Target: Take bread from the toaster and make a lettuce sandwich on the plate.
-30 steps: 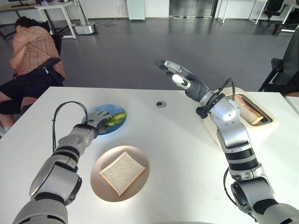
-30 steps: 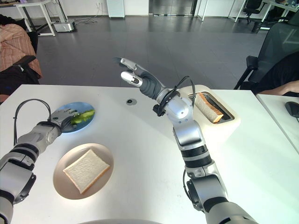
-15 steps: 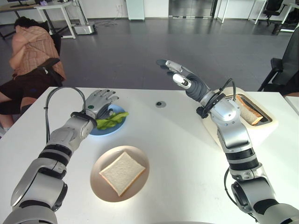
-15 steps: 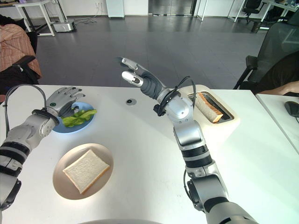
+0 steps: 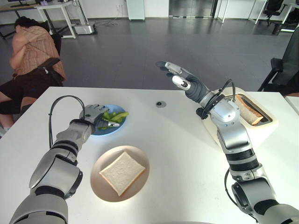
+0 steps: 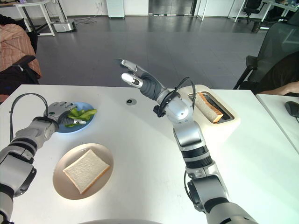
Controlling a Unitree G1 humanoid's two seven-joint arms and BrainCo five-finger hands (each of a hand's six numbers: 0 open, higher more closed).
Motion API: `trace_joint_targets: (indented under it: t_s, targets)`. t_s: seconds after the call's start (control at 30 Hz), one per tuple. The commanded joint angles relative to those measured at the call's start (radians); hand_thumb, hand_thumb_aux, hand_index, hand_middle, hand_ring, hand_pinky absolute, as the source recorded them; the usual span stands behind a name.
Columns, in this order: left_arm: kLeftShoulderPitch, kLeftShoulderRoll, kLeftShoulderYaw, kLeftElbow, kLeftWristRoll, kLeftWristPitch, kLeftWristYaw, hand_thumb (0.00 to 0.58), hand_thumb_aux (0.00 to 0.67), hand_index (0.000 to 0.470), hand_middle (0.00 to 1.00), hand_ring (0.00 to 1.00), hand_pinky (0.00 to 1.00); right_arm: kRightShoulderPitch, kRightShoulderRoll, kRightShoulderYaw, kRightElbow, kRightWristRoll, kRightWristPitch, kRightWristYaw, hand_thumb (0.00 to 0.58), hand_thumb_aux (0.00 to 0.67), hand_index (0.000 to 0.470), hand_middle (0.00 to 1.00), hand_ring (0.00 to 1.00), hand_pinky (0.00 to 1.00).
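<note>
Beyond the plate (image 5: 99,161) and a little to its left, the left robot hand (image 5: 92,115) sat low over the left edge of the blue dish (image 5: 111,130). The lettuce (image 5: 116,116) lay on that dish, touching or just beside the robot hand on its right. Whether the robot hand had hold of the leaves could not be told.

The lettuce's long axis ran roughly left to right. Its left end lay at the robot hand, and its right end pointed right and slightly away from the plate. The left robot hand was by far the nearer of the two to the lettuce. The carry would likely run from the dish toward the robot and a touch rightward, onto the bread slice (image 5: 122,173). That slice lay flat in the middle of the plate, turned with one corner toward the robot.

Beyond the plate and to its right, the right robot hand (image 5: 180,78) was raised above the counter (image 5: 177,154), spread open and empty. It pointed up and leftward. Well to the right of the plate and farther back stood the toaster (image 5: 261,128). A second slice of bread (image 5: 247,109) stood upright in its slot. That slice's long axis ran along the slot, from the far left to the near right.
</note>
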Motion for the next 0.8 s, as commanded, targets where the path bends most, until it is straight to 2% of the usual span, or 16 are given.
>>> trace_joint_targets:
  t_s: [0.03, 0.07, 0.1, 0.6, 0.7, 0.8]
  targets:
    - [-0.035, -0.037, -0.048, 0.067, 0.026, 0.049, -0.023, 0.485, 0.399, 0.28, 0.0, 0.0, 0.0, 0.01, -0.005, 0.004, -0.008, 0.007, 0.004, 0.009, 0.0, 0.0, 0.0, 0.0, 0.0, 0.0]
    - [-0.033, -0.042, -0.053, 0.077, 0.022, 0.056, -0.031, 0.556, 0.533, 0.374, 0.0, 0.0, 0.0, 0.009, -0.004, 0.005, -0.007, 0.007, 0.004, 0.01, 0.0, 0.0, 0.0, 0.0, 0.0, 0.0]
    - [-0.031, -0.047, -0.049, 0.083, 0.01, 0.05, -0.036, 0.58, 0.67, 0.47, 0.0, 0.0, 0.0, 0.009, -0.004, 0.006, -0.007, 0.007, 0.004, 0.01, 0.0, 0.0, 0.0, 0.0, 0.0, 0.0]
    - [-0.055, -0.021, -0.048, 0.054, -0.031, -0.028, 0.062, 0.58, 0.67, 0.47, 0.0, 0.0, 0.0, 0.01, -0.006, 0.009, 0.005, 0.001, 0.0, 0.006, 0.0, 0.0, 0.0, 0.0, 0.0, 0.0]
    - [-0.067, 0.024, -0.05, -0.012, -0.028, -0.087, 0.083, 0.58, 0.67, 0.47, 0.0, 0.0, 0.0, 0.008, -0.007, 0.007, 0.006, 0.002, 0.0, 0.004, 0.0, 0.0, 0.0, 0.0, 0.0, 0.0]
    - [-0.036, 0.094, -0.034, -0.17, -0.043, -0.181, 0.058, 0.58, 0.67, 0.47, 0.0, 0.0, 0.0, 0.007, -0.011, 0.004, 0.006, 0.001, -0.001, 0.002, 0.0, 0.0, 0.0, 0.0, 0.0, 0.0]
